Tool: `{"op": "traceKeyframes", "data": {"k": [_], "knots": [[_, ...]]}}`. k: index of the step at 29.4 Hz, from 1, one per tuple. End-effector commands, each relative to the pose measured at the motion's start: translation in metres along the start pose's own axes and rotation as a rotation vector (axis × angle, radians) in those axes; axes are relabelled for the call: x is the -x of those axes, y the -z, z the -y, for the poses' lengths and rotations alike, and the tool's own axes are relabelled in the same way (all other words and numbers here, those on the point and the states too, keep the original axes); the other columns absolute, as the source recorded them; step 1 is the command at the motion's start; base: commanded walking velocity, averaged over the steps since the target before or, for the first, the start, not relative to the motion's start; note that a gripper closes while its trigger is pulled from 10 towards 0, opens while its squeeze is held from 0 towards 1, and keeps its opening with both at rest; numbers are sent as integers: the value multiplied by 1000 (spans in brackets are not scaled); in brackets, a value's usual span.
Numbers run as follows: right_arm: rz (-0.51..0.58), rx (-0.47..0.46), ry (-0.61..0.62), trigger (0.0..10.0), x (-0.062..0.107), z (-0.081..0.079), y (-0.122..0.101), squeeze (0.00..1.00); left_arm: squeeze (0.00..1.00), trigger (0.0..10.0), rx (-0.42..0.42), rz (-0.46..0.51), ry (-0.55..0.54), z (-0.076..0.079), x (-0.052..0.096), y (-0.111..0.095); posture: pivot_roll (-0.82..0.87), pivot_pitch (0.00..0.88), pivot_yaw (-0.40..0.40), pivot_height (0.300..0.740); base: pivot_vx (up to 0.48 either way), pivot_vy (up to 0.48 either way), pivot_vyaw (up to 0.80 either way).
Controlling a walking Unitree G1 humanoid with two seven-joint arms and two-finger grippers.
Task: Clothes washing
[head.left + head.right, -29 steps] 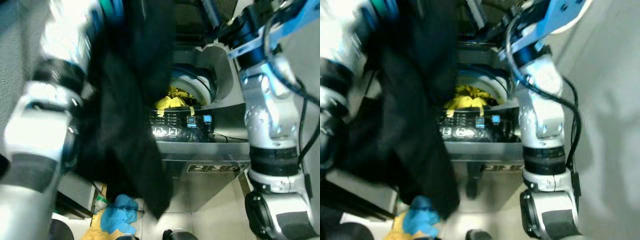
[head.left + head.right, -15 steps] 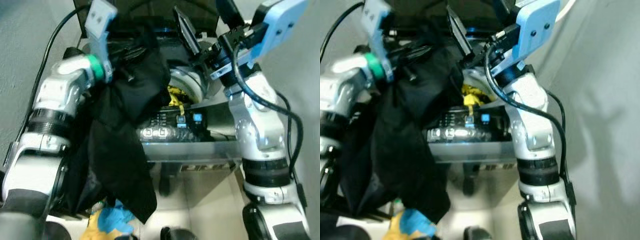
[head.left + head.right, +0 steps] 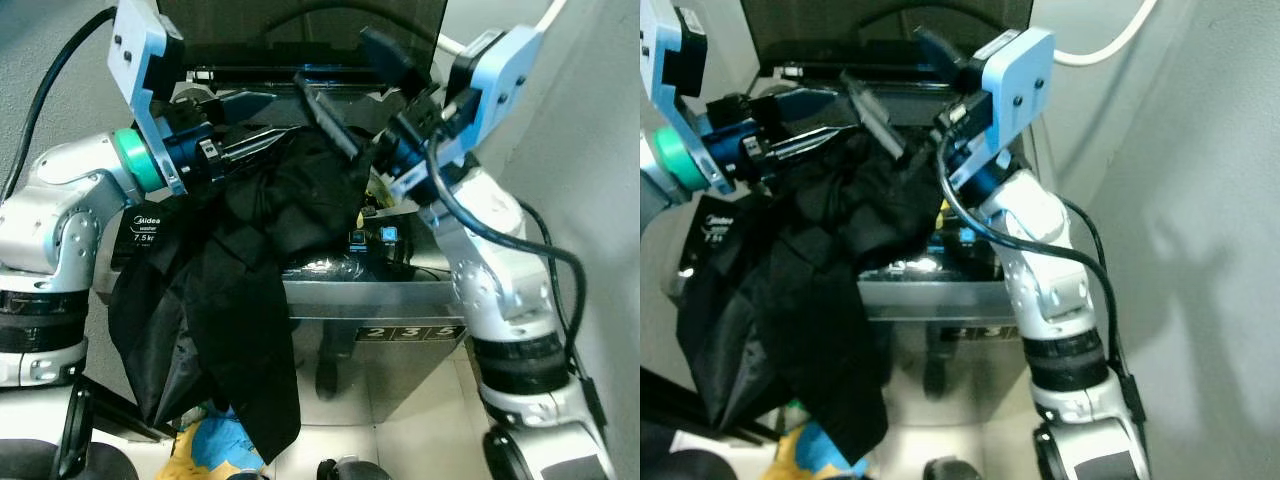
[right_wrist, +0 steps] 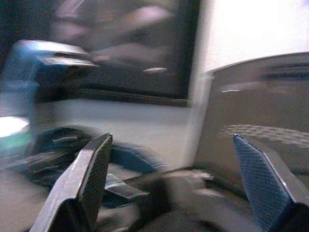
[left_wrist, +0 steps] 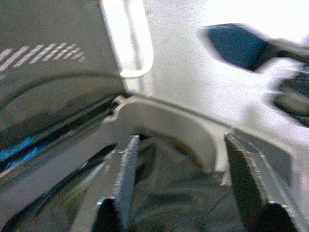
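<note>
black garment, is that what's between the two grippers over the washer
Yes. In the left eye view the black garment is bunched between the left gripper and right gripper, above the washer, its tail hanging down the front.

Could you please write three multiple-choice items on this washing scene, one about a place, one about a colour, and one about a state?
1. Where does the black garment hang?
A. Folded flat on the floor
B. From the washer's top down over its front-left corner
C. On a wall hook

2. What colour is the cloth on the floor beside the washing machine?
A. Blue
B. Red
C. White

3. How is the right gripper?
A. Shut on a bottle
B. Shut on a towel
C. Open

Answers: 1 B, the garment drapes from the top opening past the metal front. 2 A, a blue bundle lies below the garment's hem. 3 C, the right wrist view shows its fingers wide apart.
</note>
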State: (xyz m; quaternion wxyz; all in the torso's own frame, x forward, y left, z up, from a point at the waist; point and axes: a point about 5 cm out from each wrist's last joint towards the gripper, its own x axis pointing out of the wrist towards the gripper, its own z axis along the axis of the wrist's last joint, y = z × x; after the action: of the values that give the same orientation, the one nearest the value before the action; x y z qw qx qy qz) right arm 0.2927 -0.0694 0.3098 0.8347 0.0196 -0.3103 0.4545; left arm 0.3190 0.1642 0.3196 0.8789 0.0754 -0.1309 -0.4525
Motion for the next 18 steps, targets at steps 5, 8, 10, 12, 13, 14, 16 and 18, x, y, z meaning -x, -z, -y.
{"op": "traceKeyframes", "data": {"k": [5,8,10,12,13,14,16,18], "knots": [[-97,-15,-174,10000,11,-14,8,0,0,10000,-73,65,-27,5,6,-17,87,103,49,740,0,0,0],[-181,40,-208,10000,16,-18,21,0,0,10000,-159,121,-82,6,13,-33,82,107,52,740,0,0,0],[-240,93,-238,10000,15,-26,35,0,0,10000,-225,223,-234,-5,24,-58,85,114,48,740,0,0,0],[-259,130,-231,10000,13,-28,41,0,0,10000,-225,282,-297,-10,30,-72,85,114,48,740,0,0,0],[-278,159,-209,10000,9,-27,46,0,0,10000,-214,325,-326,-13,35,-81,89,115,44,740,0,0,0],[-278,159,-209,10000,9,-27,46,0,0,10000,-214,325,-326,-13,35,-81,89,115,44,740,0,0,0],[-294,210,-193,10000,6,-27,52,0,0,10000,-199,358,-329,-14,39,-89,91,116,42,740,0,0,0],[-314,245,-194,10000,3,-30,60,0,0,10000,-184,386,-316,-13,42,-96,99,115,41,740,0,0,0]]}}
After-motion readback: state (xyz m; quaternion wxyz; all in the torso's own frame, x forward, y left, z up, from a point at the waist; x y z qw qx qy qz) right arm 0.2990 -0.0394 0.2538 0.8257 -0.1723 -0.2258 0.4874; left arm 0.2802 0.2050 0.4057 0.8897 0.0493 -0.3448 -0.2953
